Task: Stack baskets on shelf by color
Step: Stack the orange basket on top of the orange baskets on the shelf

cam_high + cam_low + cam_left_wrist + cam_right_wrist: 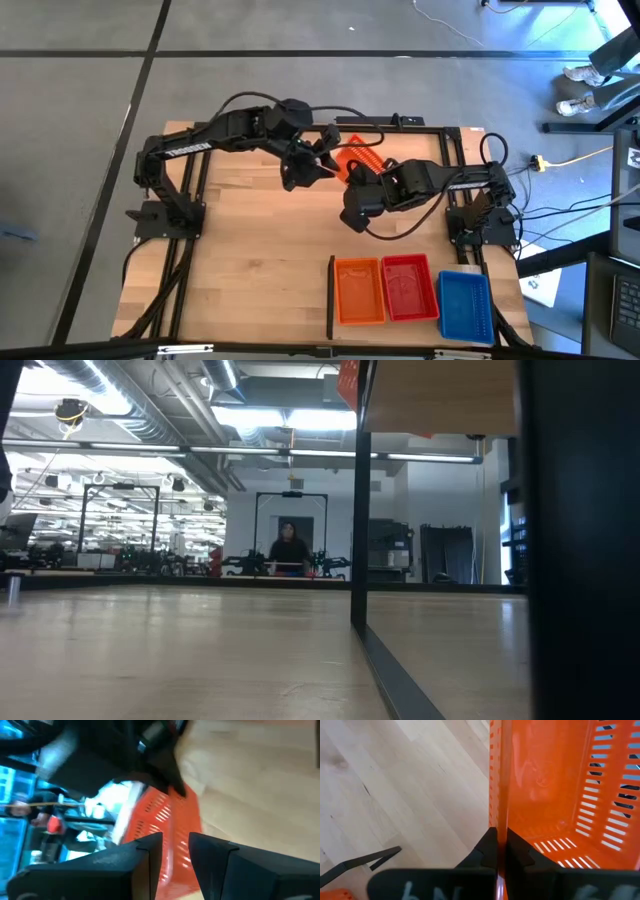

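Note:
An orange basket [358, 160] hangs tilted above the far middle of the wooden shelf [250, 250], between my two arms. My right gripper [352, 190] is shut on it, coming from the right side. My left gripper [318, 165] reaches in from the left and is open. In the left wrist view its fingers [150, 855] stand on either side of the near edge of the basket [165, 820]. I cannot tell whether they touch it. At the near right of the shelf lie an orange basket [358, 290], a red basket [407, 287] and a blue basket [464, 303], side by side. My right gripper [498, 850] pinches one mesh wall of the orange basket [498, 822] between its two fingers, one finger inside the basket and one outside. The fingers slant down onto the wall's rim from above. The basket is lifted clear of the shelf and tilted.
A short black divider strip [330, 297] lies just left of the orange basket in the row. Black frame rails [185, 240] run along the shelf's left and right sides. The wood to the left and in the middle is bare. Far behind the table a person [290, 545] shows.

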Robot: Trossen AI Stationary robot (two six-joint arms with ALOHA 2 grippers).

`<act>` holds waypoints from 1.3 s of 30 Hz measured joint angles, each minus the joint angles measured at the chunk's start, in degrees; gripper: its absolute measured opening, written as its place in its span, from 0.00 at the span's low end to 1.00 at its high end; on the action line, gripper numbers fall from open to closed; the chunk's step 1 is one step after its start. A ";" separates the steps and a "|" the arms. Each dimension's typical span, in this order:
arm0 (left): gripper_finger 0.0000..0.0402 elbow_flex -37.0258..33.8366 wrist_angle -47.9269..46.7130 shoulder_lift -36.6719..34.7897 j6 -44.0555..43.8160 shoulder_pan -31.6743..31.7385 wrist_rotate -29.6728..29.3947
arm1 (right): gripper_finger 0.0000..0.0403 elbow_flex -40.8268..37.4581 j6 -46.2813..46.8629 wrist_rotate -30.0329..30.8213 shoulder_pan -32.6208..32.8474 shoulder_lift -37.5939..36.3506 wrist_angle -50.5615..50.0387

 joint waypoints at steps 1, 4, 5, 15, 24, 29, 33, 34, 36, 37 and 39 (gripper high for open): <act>0.22 -0.06 -0.24 0.44 0.00 0.12 -0.56 | 0.01 0.00 0.01 0.00 0.00 0.00 0.00; 0.22 0.05 -0.01 1.72 -0.02 -0.04 -3.49 | 0.01 0.00 -0.03 -0.04 0.00 0.00 0.18; 0.22 -0.02 -0.34 2.13 0.01 -0.04 -5.38 | 0.01 0.00 -0.01 -0.03 0.00 0.00 0.20; 0.22 -0.02 0.82 2.84 0.17 -0.24 -10.54 | 0.01 0.00 0.08 0.34 -0.04 -0.02 0.33; 0.16 0.03 0.08 3.48 2.99 -0.29 -11.98 | 0.01 0.00 -0.17 -0.01 -0.04 -0.02 0.26; 0.02 0.03 0.10 3.43 4.94 -1.29 -14.16 | 0.01 0.00 -0.23 0.12 -0.02 -0.02 0.17; 0.01 0.03 0.04 3.43 5.51 -1.76 -14.56 | 0.02 0.00 0.22 -0.13 -0.02 -0.02 0.17; 0.01 0.03 0.03 3.43 5.53 -1.78 -14.62 | 0.02 0.00 1.19 -0.24 -0.02 -0.02 0.21; 0.01 0.03 0.01 3.43 5.55 -1.79 -14.58 | 0.05 0.00 1.04 -0.32 0.02 -0.02 0.30; 0.01 0.03 -0.03 3.43 5.56 -1.79 -14.61 | 0.06 0.00 0.92 -0.38 0.00 -0.02 0.33; 0.01 0.03 -0.05 3.43 5.62 -1.77 -14.63 | 0.10 0.00 0.97 -0.42 0.00 -0.02 0.44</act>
